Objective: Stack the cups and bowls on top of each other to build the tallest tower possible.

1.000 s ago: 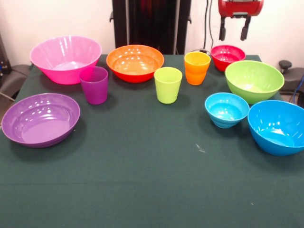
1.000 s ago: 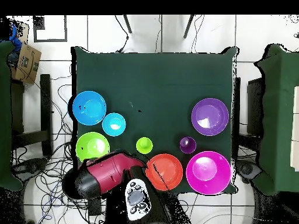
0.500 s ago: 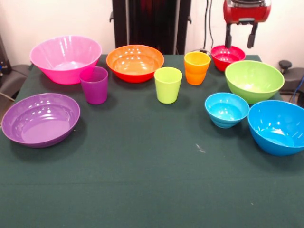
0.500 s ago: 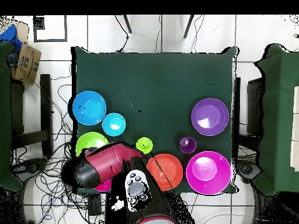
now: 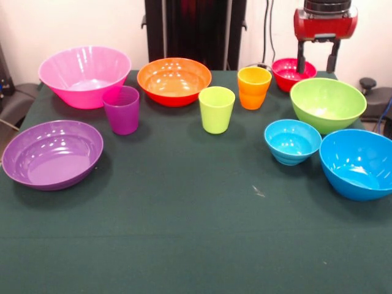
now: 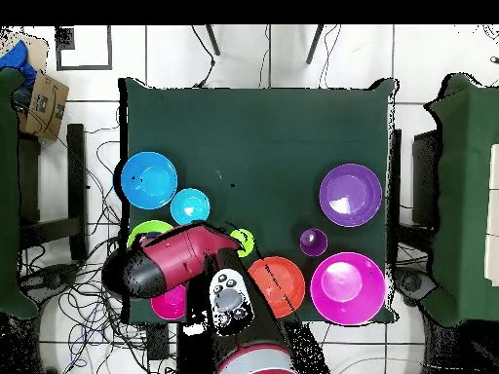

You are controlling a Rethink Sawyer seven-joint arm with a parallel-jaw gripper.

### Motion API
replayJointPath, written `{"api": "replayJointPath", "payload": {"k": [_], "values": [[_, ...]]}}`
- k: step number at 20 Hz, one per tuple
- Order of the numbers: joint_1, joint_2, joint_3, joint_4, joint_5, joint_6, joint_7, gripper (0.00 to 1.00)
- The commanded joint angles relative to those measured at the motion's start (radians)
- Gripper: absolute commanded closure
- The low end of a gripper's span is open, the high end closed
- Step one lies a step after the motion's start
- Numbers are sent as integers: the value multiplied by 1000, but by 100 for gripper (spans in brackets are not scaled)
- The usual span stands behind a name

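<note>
My pincer (image 5: 317, 64), fingers apart and empty, hangs above the lime green bowl, apparently lining up a first pick for the tower.

1. Table cover (image 5: 184, 226): dark green cloth, matt, finely woven look, with a small pale fleck near the front.
2. Big pink bowl (image 5: 84, 75), orange bowl (image 5: 174, 80) and shallow purple bowl (image 5: 52, 153): smooth plastic, glossy, with bright highlights inside.
3. Lime green bowl (image 5: 327, 104), big blue bowl (image 5: 358, 163), small light blue bowl (image 5: 292, 141) and small red bowl (image 5: 289, 72): the same shiny plastic finish.
4. Purple cup (image 5: 122, 109), lime green cup (image 5: 217, 109) and orange cup (image 5: 253, 87): smooth plastic, slightly glossy.
5. Gripper (image 5: 317, 58): red housing glossy and hard-looking; black fingers (image 5: 301, 58) matt.
6. Cardboard box (image 6: 41, 105) beside the table: brown, dull paper board.
</note>
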Motion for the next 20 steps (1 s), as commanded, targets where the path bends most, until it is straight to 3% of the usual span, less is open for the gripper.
{"api": "replayJointPath", "payload": {"k": [1,20], "values": [[-14,62,30,-53,16,85,-2,0],[-57,131,30,-61,-65,15,-52,0]]}}
